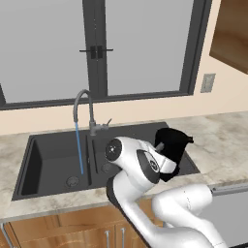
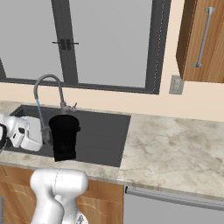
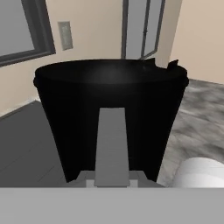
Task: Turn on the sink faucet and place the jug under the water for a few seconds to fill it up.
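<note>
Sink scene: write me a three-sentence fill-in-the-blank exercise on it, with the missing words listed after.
1. The water falling from the sink faucet shows that the tap is turned ____.
2. The jug is coloured ____.
3. The stream lands in the sink, to the ____ of the jug in the left base view.

Missing words: on; black; left

left base view looks down from behind-left at the sink [image 1: 53, 160] and faucet [image 1: 83, 109], right base view catches that same sink [image 2: 103, 131], faucet [image 2: 49, 89] and window from behind-right, and the hand view sits right up against the jug [image 3: 111, 113], facing the wall.
</note>
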Motion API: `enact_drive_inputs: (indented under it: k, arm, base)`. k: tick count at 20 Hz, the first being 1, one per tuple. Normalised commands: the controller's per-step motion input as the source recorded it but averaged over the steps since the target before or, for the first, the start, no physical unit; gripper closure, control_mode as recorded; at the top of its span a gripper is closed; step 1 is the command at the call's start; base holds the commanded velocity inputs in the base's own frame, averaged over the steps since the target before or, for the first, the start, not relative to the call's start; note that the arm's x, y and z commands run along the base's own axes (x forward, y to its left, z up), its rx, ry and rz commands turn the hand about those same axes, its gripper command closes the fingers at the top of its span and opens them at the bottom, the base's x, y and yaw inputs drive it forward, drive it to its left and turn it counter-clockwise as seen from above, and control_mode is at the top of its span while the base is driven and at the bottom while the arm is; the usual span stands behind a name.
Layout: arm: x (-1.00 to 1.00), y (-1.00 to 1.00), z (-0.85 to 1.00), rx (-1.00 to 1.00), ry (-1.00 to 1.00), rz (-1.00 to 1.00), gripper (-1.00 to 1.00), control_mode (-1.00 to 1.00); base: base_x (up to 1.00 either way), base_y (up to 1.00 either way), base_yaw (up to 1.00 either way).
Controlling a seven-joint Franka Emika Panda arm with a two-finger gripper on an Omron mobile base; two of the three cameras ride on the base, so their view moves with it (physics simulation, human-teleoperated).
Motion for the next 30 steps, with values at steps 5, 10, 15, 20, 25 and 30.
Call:
enact_drive_inputs:
  k: [5, 10, 15, 20, 25, 30]
  arm:
    - [0.13, 0.93, -0.03, 0.01, -0.02, 0.05, 1.00, -1.00]
    - [0.45, 0.73, -0.11, 0.04, -0.01, 0.18, 1.00, -1.00]
    - [0.52, 0.89, -0.04, 0.01, 0.01, 0.16, 1.00, -1.00]
    - [0.37, 1.00, 0.00, 0.00, 0.04, 0.08, 1.00, -1.00]
    - [0.07, 1.00, -0.01, 0.00, 0.04, 0.01, 1.00, -1.00]
    - [0.15, 0.84, -0.12, 0.00, 0.03, 0.00, 1.00, -1.00]
  base:
    - [0.00, 0.00, 0.00]
    - [0.00, 0.00, 0.00]
    - [0.00, 0.00, 0.00]
    - [0.00, 0.00, 0.00]
    - [0.00, 0.00, 0.00]
    - [0.00, 0.00, 0.00]
